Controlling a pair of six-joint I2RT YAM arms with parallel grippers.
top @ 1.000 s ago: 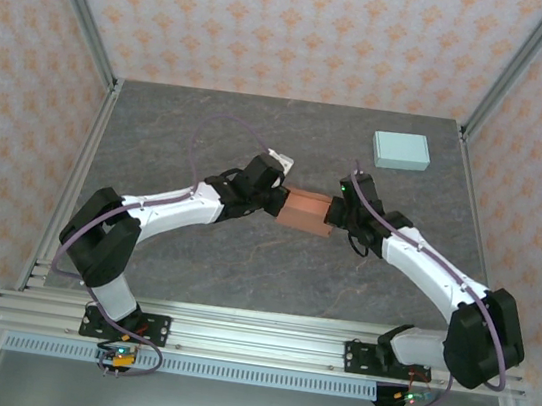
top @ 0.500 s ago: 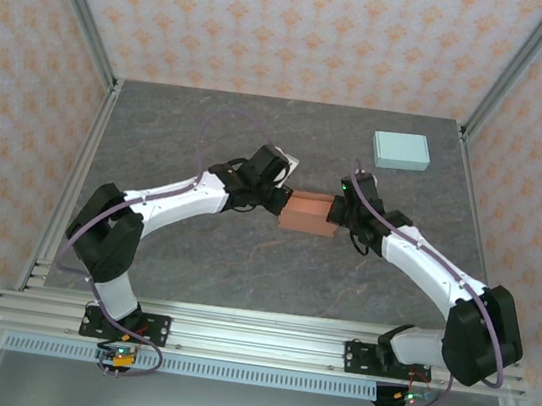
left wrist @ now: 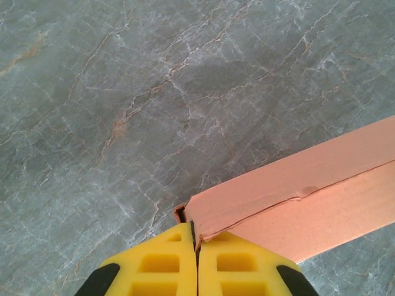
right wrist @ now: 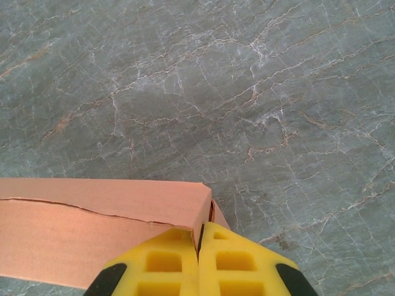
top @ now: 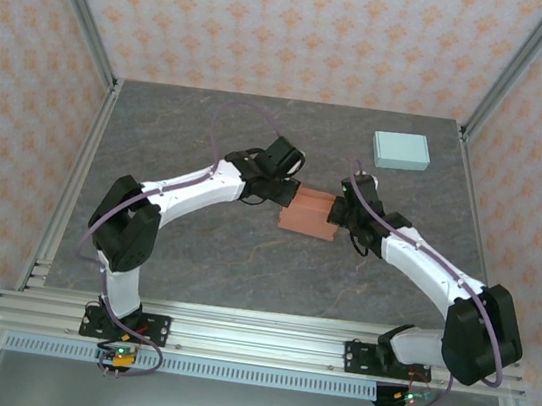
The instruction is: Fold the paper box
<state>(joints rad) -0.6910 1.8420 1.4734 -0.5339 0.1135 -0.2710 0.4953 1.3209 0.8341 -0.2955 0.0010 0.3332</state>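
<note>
Paper box (top: 308, 212): salmon-pink card, shaped as a shallow rectangular block. It is located at the centre of the top external frame, its long axis running left to right with a slight tilt.

In the left wrist view the paper box (left wrist: 296, 197) is recorded at lower right, rising toward the right edge. A flap seam with a small dent is noted along its length. Its crumpled corner is pinched by the left gripper (left wrist: 196, 233).

In the right wrist view the paper box (right wrist: 92, 222) occupies the lower left. An uneven seam is noted along its upper face. Its end is pinched by the right gripper (right wrist: 200, 233).
</note>
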